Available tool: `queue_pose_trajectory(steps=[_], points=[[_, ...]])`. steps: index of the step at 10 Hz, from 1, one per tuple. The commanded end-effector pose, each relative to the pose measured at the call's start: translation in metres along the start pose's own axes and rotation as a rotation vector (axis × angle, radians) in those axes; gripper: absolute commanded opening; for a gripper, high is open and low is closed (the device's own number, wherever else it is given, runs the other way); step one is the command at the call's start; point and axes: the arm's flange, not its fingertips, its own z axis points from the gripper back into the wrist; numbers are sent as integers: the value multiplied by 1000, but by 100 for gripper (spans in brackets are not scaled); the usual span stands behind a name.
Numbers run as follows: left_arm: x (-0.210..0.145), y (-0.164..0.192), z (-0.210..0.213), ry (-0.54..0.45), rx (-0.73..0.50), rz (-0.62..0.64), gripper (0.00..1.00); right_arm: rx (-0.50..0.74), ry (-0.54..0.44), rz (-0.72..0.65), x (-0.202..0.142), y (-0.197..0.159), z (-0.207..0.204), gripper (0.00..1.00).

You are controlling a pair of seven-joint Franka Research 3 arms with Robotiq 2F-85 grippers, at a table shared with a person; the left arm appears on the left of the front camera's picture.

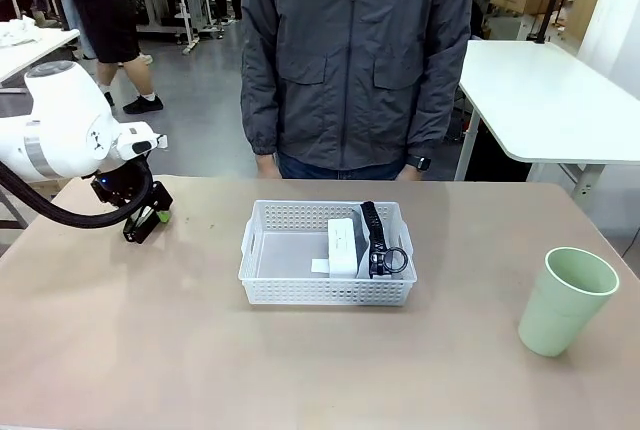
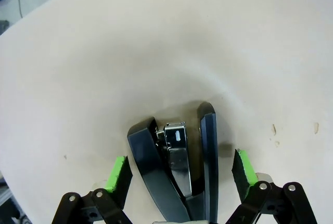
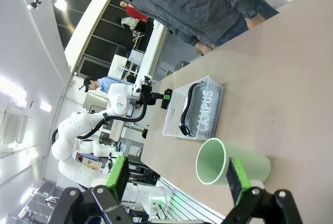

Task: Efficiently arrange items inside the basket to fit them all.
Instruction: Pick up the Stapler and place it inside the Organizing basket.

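Observation:
The white basket [image 1: 327,285] sits mid-table, also visible in the right wrist view [image 3: 203,110]. Inside it lie a white boxy device [image 1: 342,245] and, on its right, a pouch with black trim [image 1: 374,235] standing on edge. A black stapler [image 2: 177,166] lies on the table between the open fingers of my left gripper [image 2: 181,171], which does not touch it; that gripper [image 1: 148,218] hangs low over the table's far left. A pale green cup [image 1: 565,300] stands upright at the right. My right gripper [image 3: 177,177] is open, with the cup [image 3: 229,161] well beyond its fingertips.
A person in a grey jacket [image 1: 355,60] stands at the far edge behind the basket, hands near the table's edge. Bare tabletop [image 1: 200,350] lies in front of the basket and between it and the cup. A white table [image 1: 550,100] stands behind on the right.

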Motion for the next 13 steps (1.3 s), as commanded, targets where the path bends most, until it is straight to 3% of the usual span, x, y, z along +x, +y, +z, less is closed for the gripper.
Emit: queue_pose_trajectory(steps=[1, 2, 3, 4, 5, 7, 8, 10, 11, 13], points=[[4, 6, 3, 9, -12, 0, 100, 21, -15, 28, 2, 1, 0, 100], [4, 6, 3, 11, -13, 10, 100, 21, -15, 28, 2, 1, 0, 100], [5, 7, 2, 37, 27, 25, 62, 21, -15, 28, 2, 1, 0, 100], [5, 7, 3, 45, 27, 24, 42, 21, -15, 28, 2, 1, 0, 100], [5, 7, 5, 46, 32, 22, 5, 21, -15, 28, 2, 1, 0, 100], [6, 7, 8, 42, 38, 23, 0, 21, -15, 28, 2, 1, 0, 100], [6, 7, 11, 36, 39, 25, 16, 21, -15, 28, 2, 1, 0, 100], [8, 5, 24, 17, 61, 32, 0, 21, -15, 28, 2, 1, 0, 100], [7, 4, 45, 1, 57, 25, 0, 21, -15, 28, 2, 1, 0, 100], [-6, -7, 113, -49, -48, -113, 0, 21, -15, 28, 2, 1, 0, 100]])
